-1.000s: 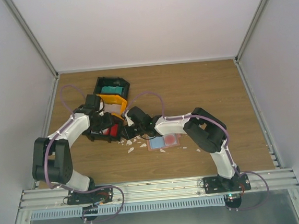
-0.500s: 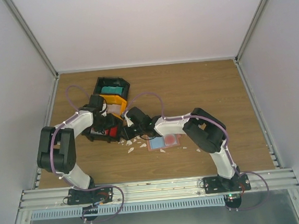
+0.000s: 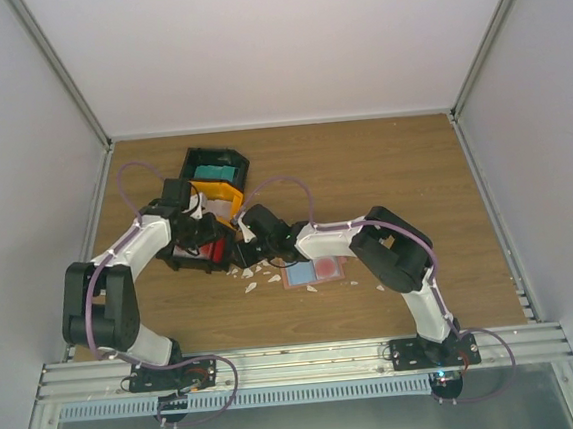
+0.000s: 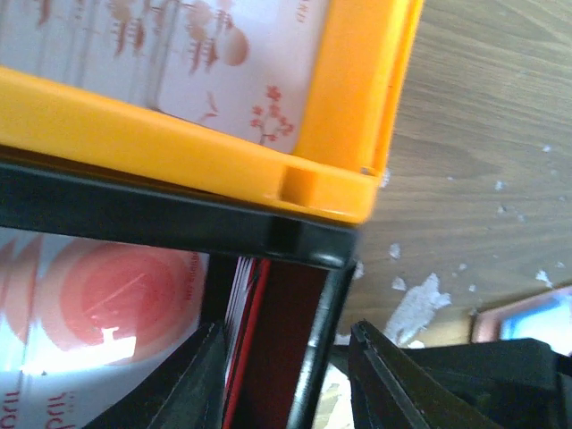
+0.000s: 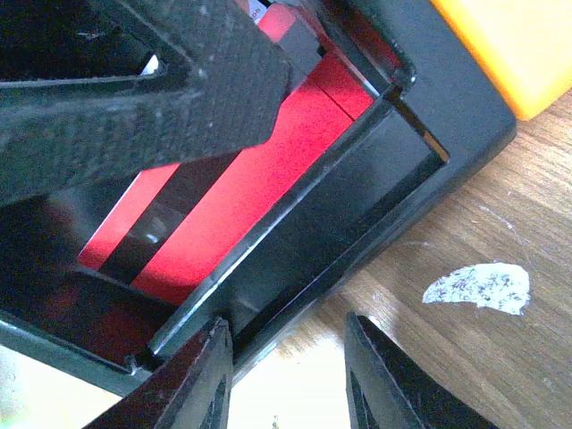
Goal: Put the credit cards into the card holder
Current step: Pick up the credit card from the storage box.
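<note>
- The red cards (image 5: 232, 201) lay stacked in the black bin (image 5: 357, 223), their long axis running along the bin's near wall. One card's dark stripe ran the same way.
- The left gripper (image 4: 286, 329) was the nearer. Its jaws stood apart, with the edge of the red stack and the bin's wall between them. In the right wrist view one of its ribbed fingers (image 5: 179, 80) lay directly over the top red card. Whether a card was pinched could not be told.
- The right gripper (image 5: 284, 319) sat outside the same wall, on the side toward the card holder. Its jaws were partly apart with the wall at their tips, and a grip on it could not be confirmed.
- The card holder (image 3: 289, 285) lay flat on the table (image 3: 384, 176), to the right of the black bin and apart from it, with its long side across the view. A blue-and-red face showed on it.
- Judgement: the stack had to rise over the bin's wall before travelling right, so the wall and the right arm's wrist stood in the path.
- An orange bin (image 4: 179, 134) rested on the black bin's far rim and held a pale card (image 4: 223, 54).
- Teal cards (image 3: 212, 171) sat in a further black bin beyond.
- White scraps (image 5: 478, 288) littered the wood between bin and holder.
</note>
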